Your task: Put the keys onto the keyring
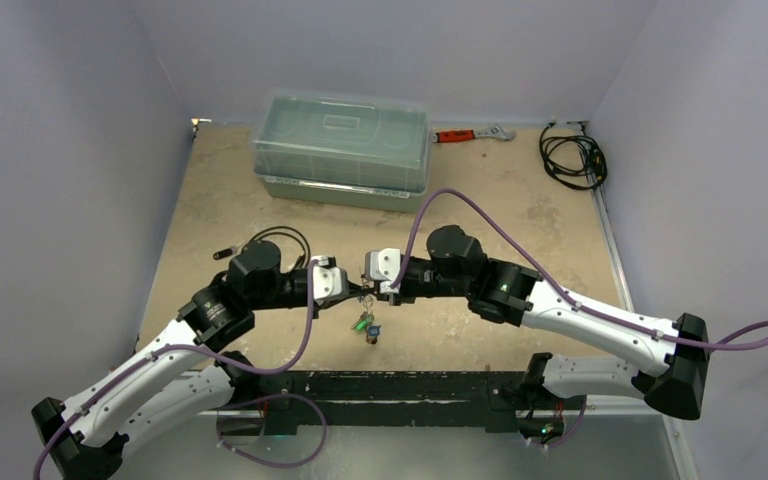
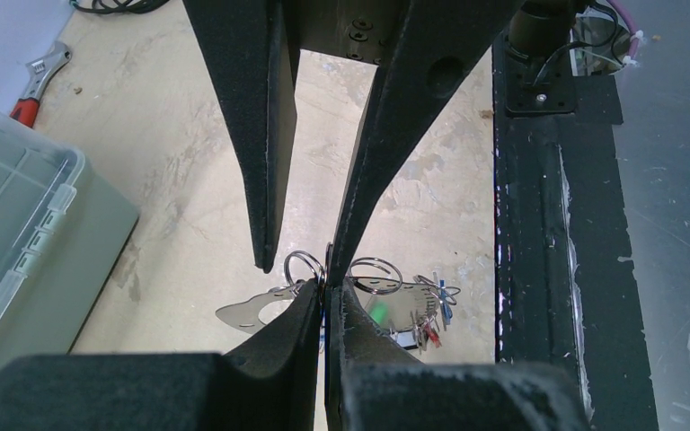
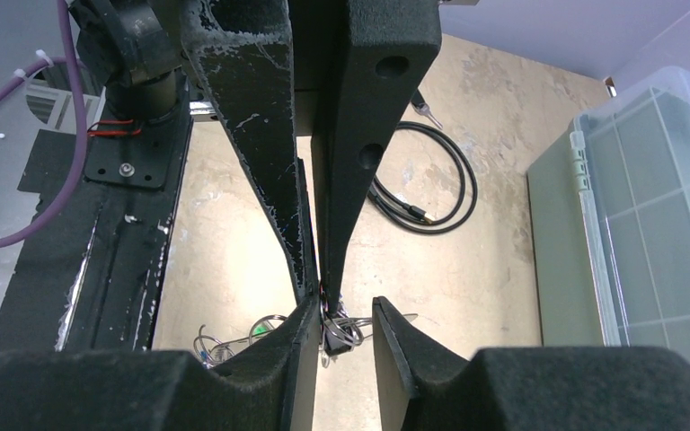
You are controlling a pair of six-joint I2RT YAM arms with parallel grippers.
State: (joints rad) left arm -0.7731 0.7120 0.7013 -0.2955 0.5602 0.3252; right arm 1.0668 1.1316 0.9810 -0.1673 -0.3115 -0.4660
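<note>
My left gripper (image 1: 353, 291) and right gripper (image 1: 372, 292) meet tip to tip above the table's middle. In the left wrist view the left gripper (image 2: 327, 292) is shut on a thin key with a small wire ring (image 2: 305, 268) at its tips. The right gripper (image 2: 298, 262) is open, and one of its fingers touches the left tips. In the right wrist view the right gripper (image 3: 345, 310) is open around the held key (image 3: 337, 332). The flat silver keyring (image 2: 247, 314) lies just beyond the tips. Several tagged keys (image 2: 427, 319) sit on it, also seen from above (image 1: 365, 325).
A clear-lidded plastic box (image 1: 340, 145) stands at the back. An orange-handled wrench (image 1: 470, 133) and a black cable coil (image 1: 572, 158) lie at the back right. A thin black cable loop (image 1: 275, 240) lies behind the left arm. The black mounting rail (image 1: 390, 385) runs along the front.
</note>
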